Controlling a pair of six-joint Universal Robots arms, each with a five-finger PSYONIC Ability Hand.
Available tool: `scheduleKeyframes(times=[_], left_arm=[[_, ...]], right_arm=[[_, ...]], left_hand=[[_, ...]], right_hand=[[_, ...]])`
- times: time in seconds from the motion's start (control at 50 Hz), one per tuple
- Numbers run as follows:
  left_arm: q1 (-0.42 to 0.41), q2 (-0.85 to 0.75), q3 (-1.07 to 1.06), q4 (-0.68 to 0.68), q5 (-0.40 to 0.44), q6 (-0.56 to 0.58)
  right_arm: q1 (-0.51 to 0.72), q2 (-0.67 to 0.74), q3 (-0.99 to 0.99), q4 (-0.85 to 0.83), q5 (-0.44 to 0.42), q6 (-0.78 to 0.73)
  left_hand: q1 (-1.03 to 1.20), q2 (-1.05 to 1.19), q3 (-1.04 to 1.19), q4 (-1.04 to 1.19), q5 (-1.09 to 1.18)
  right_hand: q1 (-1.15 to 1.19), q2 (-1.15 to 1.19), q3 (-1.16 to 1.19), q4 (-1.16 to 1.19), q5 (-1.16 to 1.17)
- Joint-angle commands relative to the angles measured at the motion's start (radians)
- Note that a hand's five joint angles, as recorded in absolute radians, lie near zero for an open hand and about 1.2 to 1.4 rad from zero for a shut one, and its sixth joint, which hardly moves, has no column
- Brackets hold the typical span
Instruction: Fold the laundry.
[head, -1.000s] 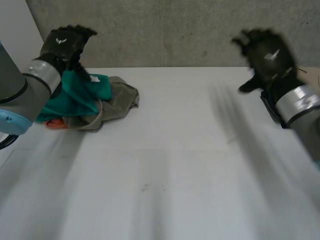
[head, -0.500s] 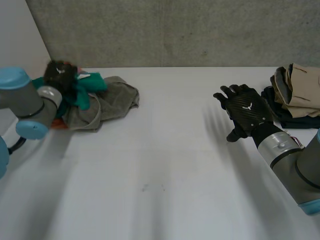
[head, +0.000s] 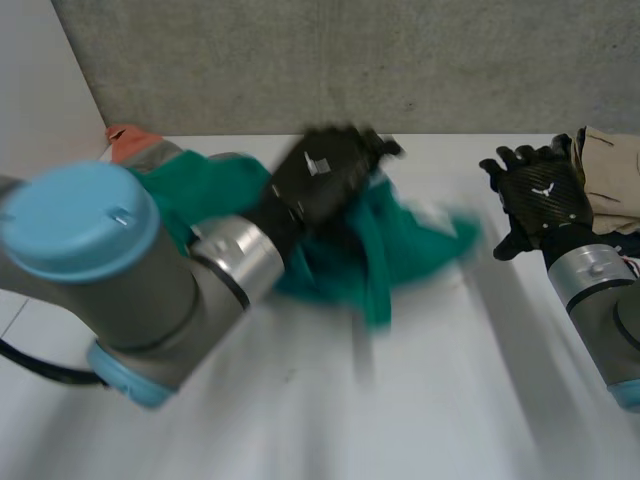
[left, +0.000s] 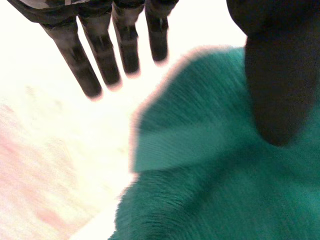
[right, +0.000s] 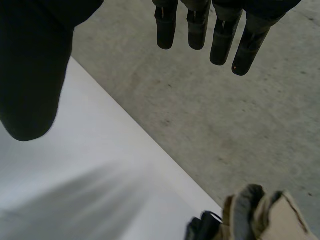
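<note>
Teal cloth (head: 412, 245) lies mid-table under my left hand (head: 325, 172), partly hidden behind that forearm. Its fingers (left: 126, 45) are straight and clear of the cloth, which lies by the thumb. My right hand (head: 543, 198), splayed and empty, hovers beside the folded pile (head: 612, 165).

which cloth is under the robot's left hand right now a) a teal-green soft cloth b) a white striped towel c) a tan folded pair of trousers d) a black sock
A: the teal-green soft cloth spreads under the left hand over the middle of the white table, and it lies beside that hand's thumb in the left wrist view.
</note>
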Motion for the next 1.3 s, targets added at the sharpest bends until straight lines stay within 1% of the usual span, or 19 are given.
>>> scheduleKeyframes(times=[0.02,0.1,0.14,0.22,0.32,0.42,0.5,0.6,0.78,0.84,0.86,0.88,0.92,0.98,1.0,1.12,1.16,1.24,1.3], left_arm=[[-0.017,-0.068,0.018,-0.158,0.012,-0.042],[0.048,-0.002,0.023,-0.159,0.003,-0.048],[0.109,0.03,0.014,-0.159,0.002,-0.047],[0.198,0.047,0.003,-0.167,0.0,-0.038],[0.293,0.036,-0.008,-0.166,0.002,-0.022],[0.429,-0.089,0.035,-0.144,0.017,0.108],[0.479,-0.183,0.124,-0.141,0.038,0.259],[0.499,-0.329,0.279,-0.133,0.101,0.38],[0.503,-0.522,0.523,-0.192,0.114,0.381],[0.5,-0.56,0.564,-0.213,0.11,0.386],[0.5,-0.565,0.567,-0.215,0.107,0.387],[0.499,-0.567,0.569,-0.212,0.1,0.387],[0.497,-0.565,0.569,-0.209,0.084,0.387],[0.485,-0.554,0.567,-0.205,0.038,0.389],[0.482,-0.548,0.566,-0.205,0.026,0.39],[0.453,-0.482,0.584,-0.166,-0.012,0.386],[0.444,-0.471,0.61,-0.124,-0.02,0.384],[0.411,-0.458,0.722,-0.008,-0.093,0.378],[0.388,-0.432,0.794,0.069,-0.166,0.363]], right_arm=[[-0.02,0.0,-0.014,0.004,0.014,0.005],[-0.018,-0.003,-0.016,0.025,0.013,0.004],[-0.017,-0.011,-0.019,0.055,0.009,0.004],[-0.012,-0.043,-0.048,0.205,-0.009,0.001],[0.017,-0.064,-0.109,0.496,-0.058,-0.006],[0.075,-0.109,-0.123,0.689,-0.129,-0.015],[0.123,-0.118,-0.088,0.742,-0.152,-0.036],[0.248,-0.109,-0.017,0.676,-0.139,-0.133],[0.362,-0.005,0.069,0.469,-0.097,-0.234],[0.382,0.035,0.064,0.435,-0.073,-0.239],[0.396,0.063,0.055,0.42,-0.058,-0.24],[0.397,0.075,0.049,0.412,-0.052,-0.24],[0.399,0.116,0.03,0.386,-0.035,-0.242],[0.393,0.143,0.003,0.36,-0.021,-0.242],[0.391,0.146,-0.017,0.346,-0.011,-0.239],[0.379,0.132,-0.129,0.273,0.049,-0.214],[0.351,0.129,-0.207,0.222,0.11,-0.194],[0.304,0.115,-0.386,0.162,0.215,-0.136],[0.279,0.114,-0.493,0.148,0.256,-0.083]], left_hand=[[-0.215,-0.31,-0.319,-0.312,-0.302],[-0.215,-0.31,-0.319,-0.312,-0.302],[-0.215,-0.31,-0.319,-0.312,-0.302],[-0.215,-0.31,-0.319,-0.312,-0.302],[-0.215,-0.31,-0.319,-0.312,-0.302],[-0.205,-0.301,-0.309,-0.302,-0.292],[-0.17,-0.266,-0.274,-0.267,-0.257],[-0.17,-0.266,-0.274,-0.267,-0.257],[-0.003,-0.099,-0.107,-0.1,-0.09],[0.272,0.177,0.168,0.175,0.186],[0.442,0.346,0.338,0.345,0.355],[0.798,0.703,0.694,0.701,0.711],[1.007,0.911,0.902,0.909,0.92],[1.007,0.911,0.903,0.91,0.92],[1.007,0.911,0.903,0.91,0.92],[1.007,0.911,0.903,0.91,0.92],[1.007,0.911,0.903,0.91,0.92],[1.007,0.911,0.903,0.91,0.92],[1.007,0.911,0.903,0.91,0.92]], right_hand=[[-0.026,-0.046,-0.041,-0.062,-0.054],[-0.026,-0.046,-0.041,-0.062,-0.054],[-0.026,-0.046,-0.041,-0.062,-0.054],[-0.026,-0.046,-0.041,-0.062,-0.054],[-0.026,-0.046,-0.041,-0.062,-0.054],[-0.026,-0.046,-0.041,-0.062,-0.054],[-0.026,-0.046,-0.041,-0.062,-0.054],[-0.026,-0.046,-0.041,-0.062,-0.054],[0.011,-0.009,-0.004,-0.026,-0.018],[0.093,0.073,0.078,0.057,0.064],[0.253,0.233,0.238,0.217,0.225],[0.348,0.328,0.332,0.311,0.319],[0.602,0.583,0.587,0.566,0.574],[1.119,1.099,1.104,1.083,1.09],[1.195,1.175,1.18,1.159,1.167],[1.196,1.176,1.181,1.16,1.168],[1.196,1.176,1.181,1.16,1.168],[1.196,1.176,1.181,1.16,1.168],[1.196,1.176,1.181,1.16,1.168]])
